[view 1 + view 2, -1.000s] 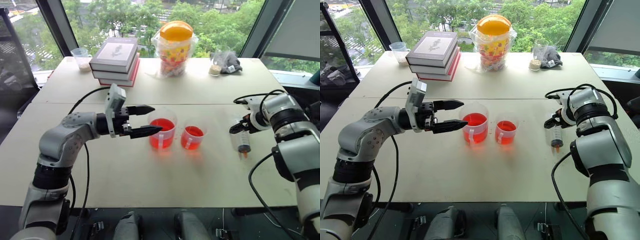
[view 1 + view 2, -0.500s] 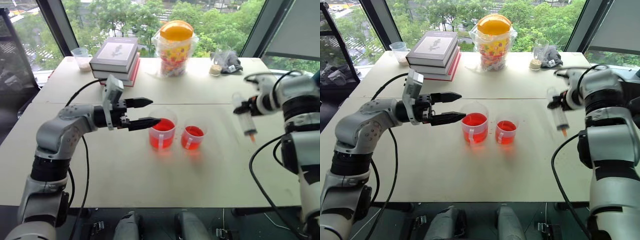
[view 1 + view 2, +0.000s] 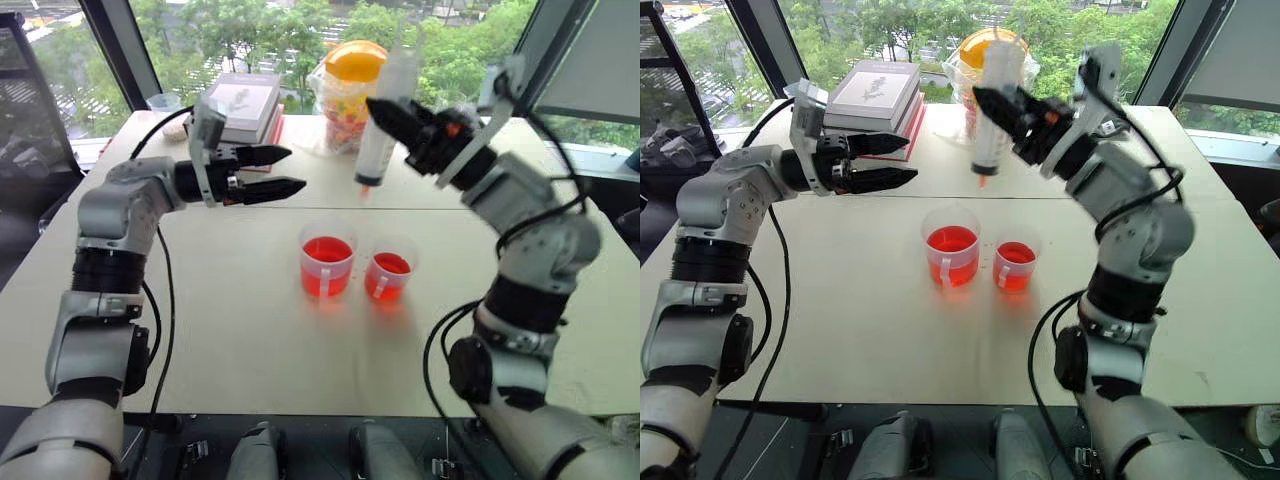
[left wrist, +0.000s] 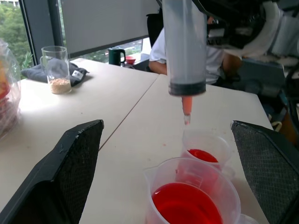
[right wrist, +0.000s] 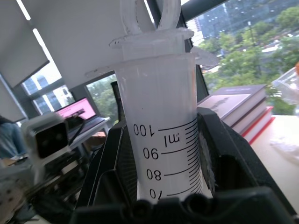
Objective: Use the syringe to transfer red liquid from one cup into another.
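Big windows with green trees stand behind a pale table (image 3: 200, 330).

From the head views, two clear cups are seen side by side near the middle of the table. The taller cup (image 3: 326, 267) is on the left and the shorter cup (image 3: 389, 276) is just beside it. Red liquid (image 3: 326, 251) is in both. The syringe (image 3: 383, 130) is held upright in the air, above and behind the cups, tip down. It is gripped tight by the right gripper (image 3: 400, 122). The left gripper (image 3: 268, 171) hangs in the air, well to the left of the syringe, with its fingers spread apart and nothing in them.

From the left wrist view, the syringe's orange tip (image 4: 187, 105) is seen above the cups, not yet in either.

From the right wrist view, the syringe barrel (image 5: 163, 149) is seen clamped between the black fingers.

Next, the tip should be brought straight down into the taller cup, slowly, so no cup is knocked. The plunger may need pulling by the free gripper.
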Motion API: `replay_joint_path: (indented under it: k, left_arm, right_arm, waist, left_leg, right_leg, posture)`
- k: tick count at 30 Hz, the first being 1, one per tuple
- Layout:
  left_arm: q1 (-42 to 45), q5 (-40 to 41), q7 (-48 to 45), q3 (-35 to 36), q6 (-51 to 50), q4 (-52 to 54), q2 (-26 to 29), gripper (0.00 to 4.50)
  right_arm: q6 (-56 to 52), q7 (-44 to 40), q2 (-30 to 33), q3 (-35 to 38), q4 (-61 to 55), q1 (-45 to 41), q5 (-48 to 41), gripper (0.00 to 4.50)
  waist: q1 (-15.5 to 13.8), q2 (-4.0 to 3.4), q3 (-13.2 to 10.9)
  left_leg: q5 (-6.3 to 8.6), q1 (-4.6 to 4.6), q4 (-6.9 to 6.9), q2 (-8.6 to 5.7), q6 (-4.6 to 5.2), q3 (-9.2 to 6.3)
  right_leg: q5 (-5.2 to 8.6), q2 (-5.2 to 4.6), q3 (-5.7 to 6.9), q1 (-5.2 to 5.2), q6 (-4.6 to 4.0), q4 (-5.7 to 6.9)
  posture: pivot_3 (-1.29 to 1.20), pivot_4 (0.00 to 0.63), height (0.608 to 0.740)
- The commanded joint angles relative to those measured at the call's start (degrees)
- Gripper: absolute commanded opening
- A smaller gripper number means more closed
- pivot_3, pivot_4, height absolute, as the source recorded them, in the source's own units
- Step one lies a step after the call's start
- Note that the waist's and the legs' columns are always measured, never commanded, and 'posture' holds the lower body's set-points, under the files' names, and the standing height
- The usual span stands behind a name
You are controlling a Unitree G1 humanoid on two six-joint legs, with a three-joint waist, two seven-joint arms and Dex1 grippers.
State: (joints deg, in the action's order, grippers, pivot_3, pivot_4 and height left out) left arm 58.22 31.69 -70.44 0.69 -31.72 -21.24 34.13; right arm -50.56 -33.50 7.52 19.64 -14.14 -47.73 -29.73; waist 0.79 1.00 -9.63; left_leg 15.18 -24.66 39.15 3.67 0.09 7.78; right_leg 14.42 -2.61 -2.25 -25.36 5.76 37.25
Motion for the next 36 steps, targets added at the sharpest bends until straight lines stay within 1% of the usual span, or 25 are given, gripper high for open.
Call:
replay_joint_path:
  k: [1,3,7,11,18,27,30,32,36]
  left_arm:
    - [3.8,-0.2,-1.5,1.3,1.0,-0.1,0.6,4.50]
    - [5.1,0.2,-1.9,1.7,0.1,-0.4,0.6,4.50]
    - [6.9,0.2,-2.5,1.9,-0.5,-1.3,0.2,4.50]
    - [7.9,0.2,-3.0,0.8,-0.5,-1.2,-1.8,4.50]
    - [9.9,-1.1,-4.5,-1.1,0.1,-2.7,-5.9,4.50]
    - [9.8,-5.1,-5.8,-4.4,2.2,-4.4,-8.3,4.50]
    - [9.3,-6.3,-6.1,-4.9,3.0,-4.6,-8.9,3.73]
    - [9.0,-6.5,-6.4,-4.8,2.8,-4.4,-9.0,2.73]
    - [8.5,-7.3,-7.2,-5.1,2.3,-3.9,-8.8,0.58]
  right_arm:
    - [9.8,-1.2,-2.2,-3.9,-2.1,5.2,-0.3,1.39]
    - [15.1,-1.9,-3.5,-7.4,-0.6,10.1,1.4,1.39]
    - [22.2,-2.0,-4.2,-12.8,1.3,14.8,4.0,1.39]
    - [27.7,-2.2,-3.7,-17.6,3.4,18.4,7.3,1.39]
    - [31.8,-1.8,-2.2,-21.2,4.5,20.7,9.6,1.39]
    - [33.9,-1.1,-1.0,-23.3,5.1,21.4,10.8,1.39]
    - [34.2,-1.0,-0.6,-23.8,5.2,21.4,11.1,1.39]
    - [34.3,-0.9,-0.4,-24.0,5.2,21.4,11.1,1.39]
    - [34.6,-0.6,-0.1,-24.2,5.3,21.4,11.4,1.39]
  waist:
    - [0.1,0.00,0.0]
    - [0.2,0.02,0.0]
    - [0.6,0.01,0.0]
    - [0.5,0.01,0.0]
    - [0.3,0.02,0.0]
    - [0.4,0.02,0.0]
    - [0.3,0.02,0.0]
    - [0.3,0.02,0.0]
    - [0.3,0.02,0.0]
  left_leg:
    - [0.00,0.00,0.00,0.00,0.00,0.00]
    - [0.00,0.02,-0.02,0.01,0.00,-0.05]
    - [-0.01,0.04,-0.03,0.01,0.00,-0.08]
    - [-0.01,0.10,-0.02,0.02,0.00,-0.11]
    - [-0.01,0.11,0.00,0.02,0.00,-0.09]
    - [-0.01,0.13,-0.01,0.02,0.00,-0.11]
    - [-0.01,0.13,-0.01,0.02,0.00,-0.10]
    - [-0.01,0.13,-0.01,0.02,0.01,-0.11]
    - [-0.01,0.13,-0.01,0.02,0.01,-0.11]
  right_leg:
    - [0.00,0.00,0.00,-0.01,0.00,0.00]
    - [0.00,0.03,0.02,0.01,0.00,0.00]
    - [0.01,0.05,0.02,-0.01,0.01,0.06]
    - [0.01,0.06,0.02,0.02,0.01,0.13]
    - [0.01,0.06,0.01,0.04,0.00,0.11]
    - [0.01,0.09,-0.01,0.04,0.00,0.12]
    - [0.01,0.08,-0.01,0.04,0.00,0.11]
    - [0.01,0.08,-0.01,0.04,0.00,0.11]
    - [0.01,0.08,-0.01,0.04,0.00,0.11]
  posture:
    - [0.00,0.150,0.740]
    - [0.00,0.150,0.740]
    - [0.00,0.150,0.740]
    - [0.00,0.150,0.740]
    - [0.00,0.150,0.740]
    - [0.00,0.150,0.740]
    - [0.00,0.150,0.740]
    - [0.00,0.150,0.740]
    - [0.00,0.150,0.740]
